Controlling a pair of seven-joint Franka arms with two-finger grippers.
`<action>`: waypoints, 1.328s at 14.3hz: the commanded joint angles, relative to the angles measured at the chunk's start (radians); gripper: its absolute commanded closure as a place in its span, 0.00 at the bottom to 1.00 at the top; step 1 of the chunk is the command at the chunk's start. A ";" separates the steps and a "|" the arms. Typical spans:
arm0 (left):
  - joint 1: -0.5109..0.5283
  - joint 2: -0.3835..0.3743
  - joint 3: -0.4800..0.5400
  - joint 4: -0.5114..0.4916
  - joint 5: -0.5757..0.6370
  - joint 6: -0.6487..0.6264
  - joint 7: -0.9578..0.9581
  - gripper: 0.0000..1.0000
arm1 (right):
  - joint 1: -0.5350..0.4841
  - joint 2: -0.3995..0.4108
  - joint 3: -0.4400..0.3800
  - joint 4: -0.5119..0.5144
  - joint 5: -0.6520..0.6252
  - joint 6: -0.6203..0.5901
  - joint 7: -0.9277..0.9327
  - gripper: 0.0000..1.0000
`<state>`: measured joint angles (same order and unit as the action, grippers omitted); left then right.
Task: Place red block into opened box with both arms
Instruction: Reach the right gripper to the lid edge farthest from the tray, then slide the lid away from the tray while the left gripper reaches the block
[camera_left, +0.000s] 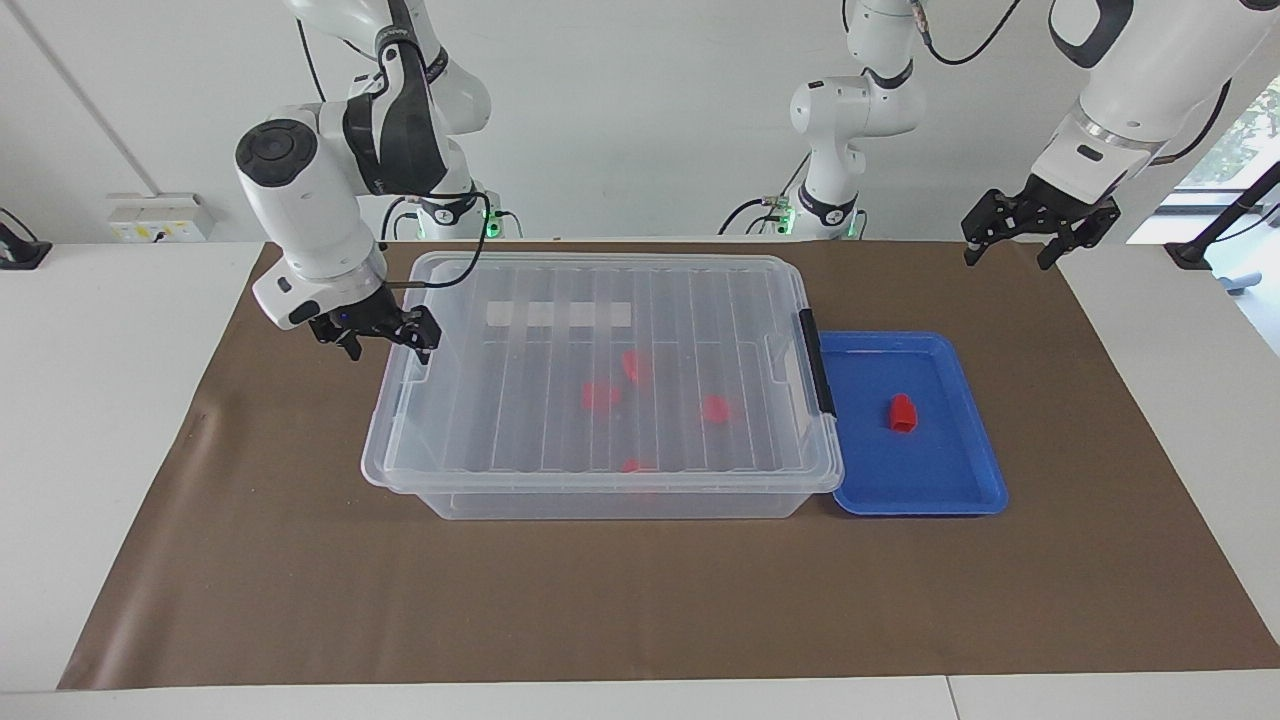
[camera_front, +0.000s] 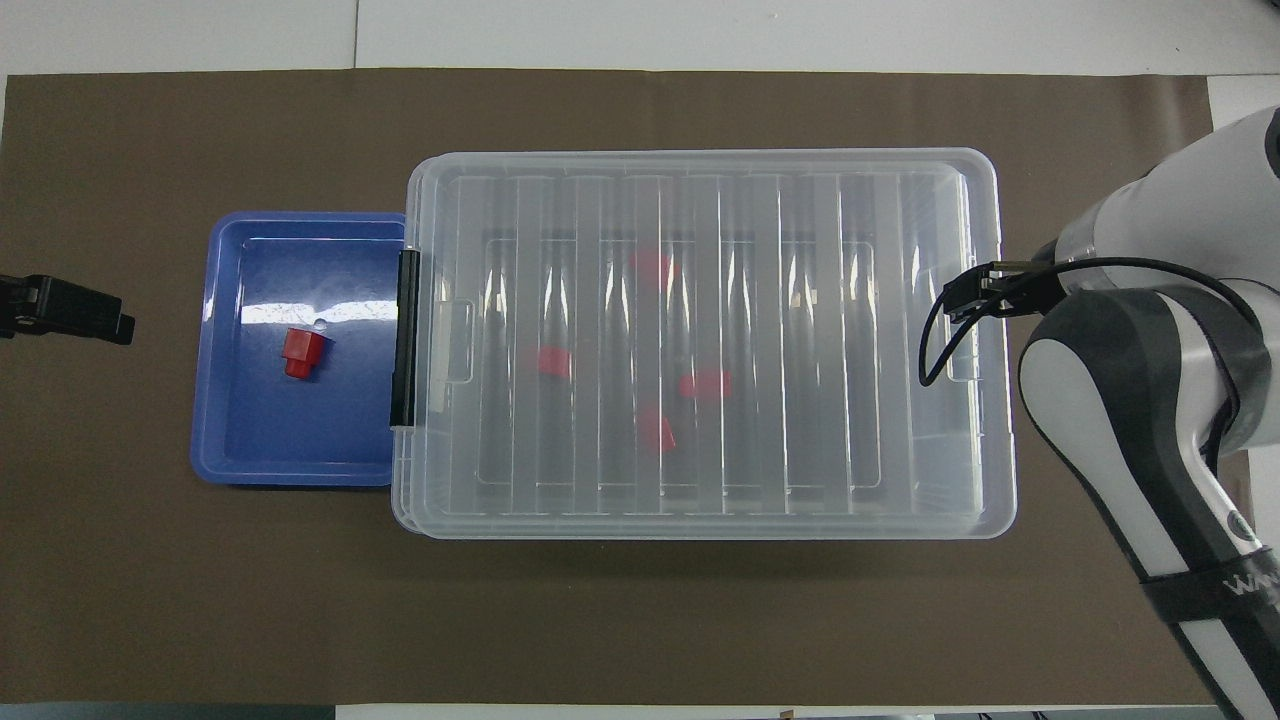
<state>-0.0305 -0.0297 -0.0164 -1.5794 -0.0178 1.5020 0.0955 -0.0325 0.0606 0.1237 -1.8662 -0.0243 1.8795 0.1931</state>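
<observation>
The red block (camera_left: 902, 413) (camera_front: 300, 353) lies in a shallow blue tray (camera_left: 950, 490) (camera_front: 250, 450) beside the box, toward the left arm's end of the table. The box (camera_left: 600, 502) (camera_front: 700, 162) is a large clear bin with its ribbed lid lying flat on top and a black latch (camera_left: 822, 362) on the end next to the tray. My right gripper (camera_left: 388, 348) (camera_front: 968, 297) hangs open just over the box's end handle (camera_left: 418, 360) at the right arm's end. My left gripper (camera_left: 1008, 258) (camera_front: 110, 322) waits open above the mat's edge at the left arm's end.
Several red blocks (camera_left: 602, 396) (camera_front: 705, 384) show through the lid inside the box. A brown mat (camera_left: 640, 600) covers the table under box and tray. The right arm's forearm (camera_front: 1130, 440) reaches in over the mat beside the box.
</observation>
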 joint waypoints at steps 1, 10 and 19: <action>0.009 -0.030 -0.001 -0.034 -0.005 0.003 -0.002 0.00 | -0.018 -0.024 0.010 -0.056 0.006 0.033 -0.001 0.00; 0.000 -0.079 -0.005 -0.293 -0.005 0.277 0.009 0.00 | -0.040 -0.036 -0.044 -0.097 0.000 0.063 -0.119 0.00; -0.035 0.036 -0.008 -0.514 -0.005 0.624 0.012 0.00 | -0.040 -0.031 -0.226 -0.093 -0.005 0.086 -0.386 0.00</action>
<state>-0.0546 -0.0247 -0.0296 -2.0508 -0.0178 2.0357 0.0974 -0.0621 0.0497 -0.0814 -1.9301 -0.0254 1.9391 -0.1341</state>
